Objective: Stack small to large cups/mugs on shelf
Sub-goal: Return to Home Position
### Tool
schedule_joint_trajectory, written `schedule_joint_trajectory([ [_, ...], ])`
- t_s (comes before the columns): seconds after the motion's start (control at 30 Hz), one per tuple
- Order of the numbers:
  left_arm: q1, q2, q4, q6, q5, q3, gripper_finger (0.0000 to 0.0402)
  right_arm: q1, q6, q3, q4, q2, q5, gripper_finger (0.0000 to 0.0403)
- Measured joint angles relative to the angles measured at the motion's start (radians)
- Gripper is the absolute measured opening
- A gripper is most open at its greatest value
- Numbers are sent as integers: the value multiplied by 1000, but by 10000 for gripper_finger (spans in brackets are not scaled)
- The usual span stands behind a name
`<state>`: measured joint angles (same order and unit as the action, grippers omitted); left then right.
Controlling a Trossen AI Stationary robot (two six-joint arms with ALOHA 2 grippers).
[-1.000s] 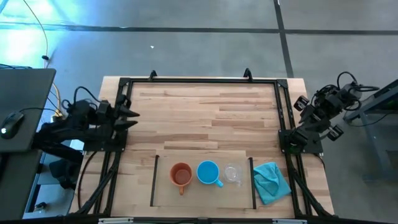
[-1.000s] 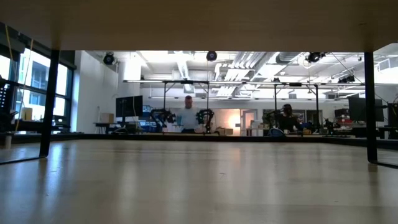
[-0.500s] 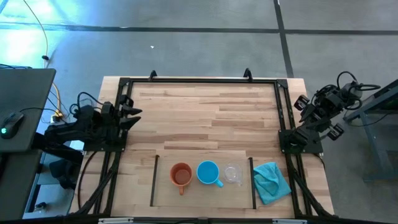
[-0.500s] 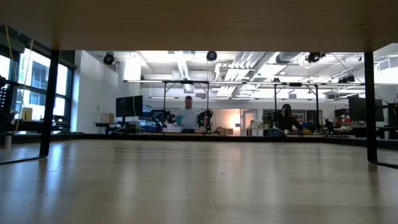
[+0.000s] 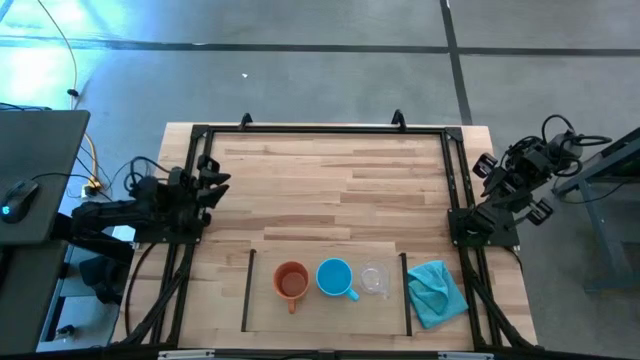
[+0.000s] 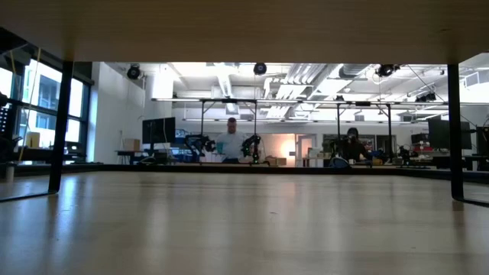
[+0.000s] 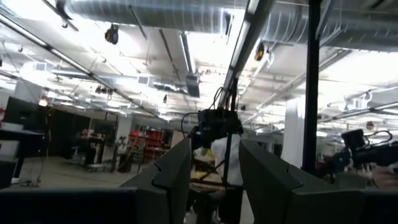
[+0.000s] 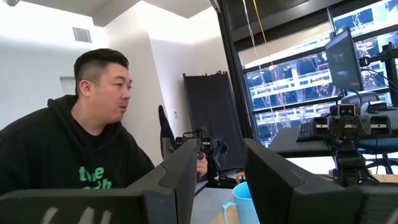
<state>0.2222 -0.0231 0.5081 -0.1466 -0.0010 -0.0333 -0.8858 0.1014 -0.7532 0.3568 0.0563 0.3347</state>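
On the striped wooden table (image 5: pixel 330 180), the orange mug (image 5: pixel 291 282), blue mug (image 5: pixel 334 277) and glass cup (image 5: pixel 374 279) stand in a row on the pale shelf (image 5: pixel 325 315), well apart from both grippers. The left gripper (image 5: pixel 216 187) and right gripper (image 5: pixel 487 168), at opposite table edges, gape empty. Only the left arm has shifted since a second ago.

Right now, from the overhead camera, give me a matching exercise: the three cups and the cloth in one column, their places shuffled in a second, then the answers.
Things
1. round orange mug
2. bright blue mug with a handle
3. small clear glass cup
4. crumpled teal cloth

Places
A. middle of the row on the pale wooden shelf
B. outside the shelf, on the right arm's side
C. end of the row toward the left arm
D. end of the row nearest the cloth

Pairs: 1-C, 2-A, 3-D, 4-B
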Motion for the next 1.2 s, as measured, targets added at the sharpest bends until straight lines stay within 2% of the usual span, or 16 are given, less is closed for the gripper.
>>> schedule_joint_trajectory([
  [0.37, 0, 0, 25, -1, -18, 17, 124, 0, -11, -1, 10, 0, 0, 122],
  [0.53, -1, 0, -20, -38, 124, 17, 124, 0, -14, -24, 20, 0, 8, 122],
  [0.8, 0, 0, -168, -100, 204, 17, 124, 1, 4, -58, 58, 0, 56, 122],
  [0.93, 0, 0, -222, -101, 204, 17, 124, 1, 3, -76, 64, 0, 71, 122],
  [1.2, 0, 0, -349, -111, 107, 24, 124, 1, 3, -116, 76, 0, 101, 122],
])
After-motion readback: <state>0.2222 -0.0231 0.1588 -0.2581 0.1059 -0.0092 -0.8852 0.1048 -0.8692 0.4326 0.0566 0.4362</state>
